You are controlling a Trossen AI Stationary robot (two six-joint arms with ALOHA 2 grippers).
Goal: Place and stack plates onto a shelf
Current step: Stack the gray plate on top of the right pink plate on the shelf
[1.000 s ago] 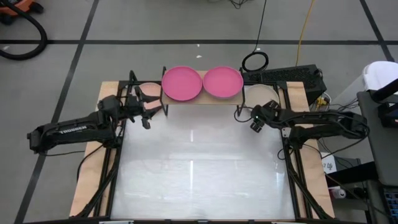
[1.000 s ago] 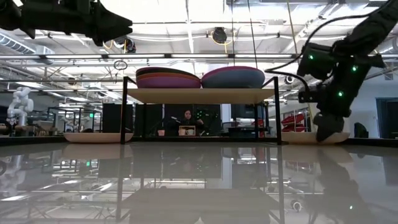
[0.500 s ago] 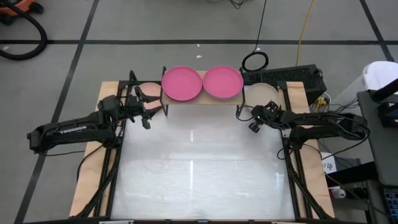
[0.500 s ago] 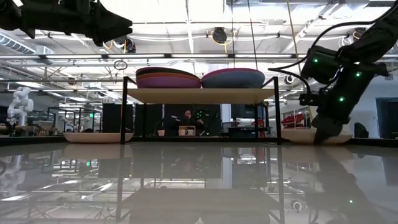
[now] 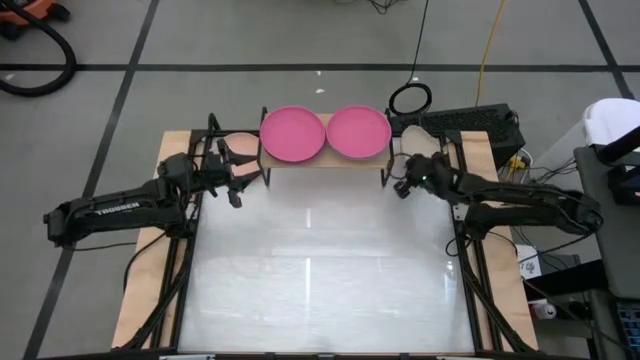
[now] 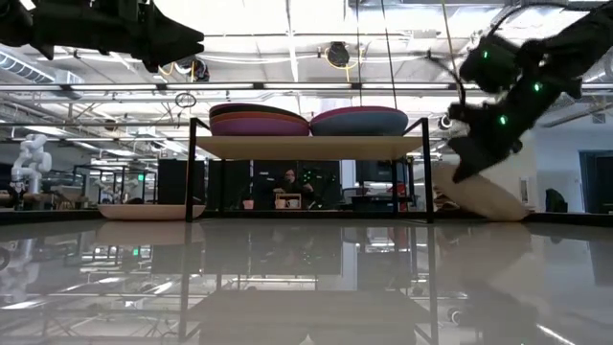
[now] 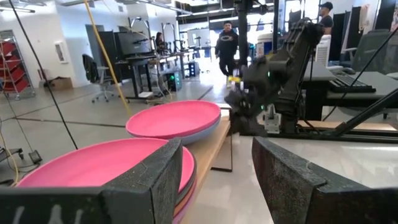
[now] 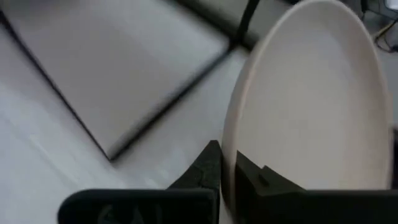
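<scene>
Two pink plates (image 5: 325, 133) sit side by side on the shelf (image 5: 325, 161), a pincer near each end.

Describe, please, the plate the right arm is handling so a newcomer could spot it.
Find the wooden shelf at the table's far edge. Just off its right end, the right gripper pinches a beige plate by its rim. Unlike the others, it is tilted up on edge.

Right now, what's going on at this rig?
The right gripper has pinched the rim of the beige plate and tilts it up off the table right of the shelf. Two plate stacks already sit on it. The left gripper hovers open near the other table plate.
</scene>
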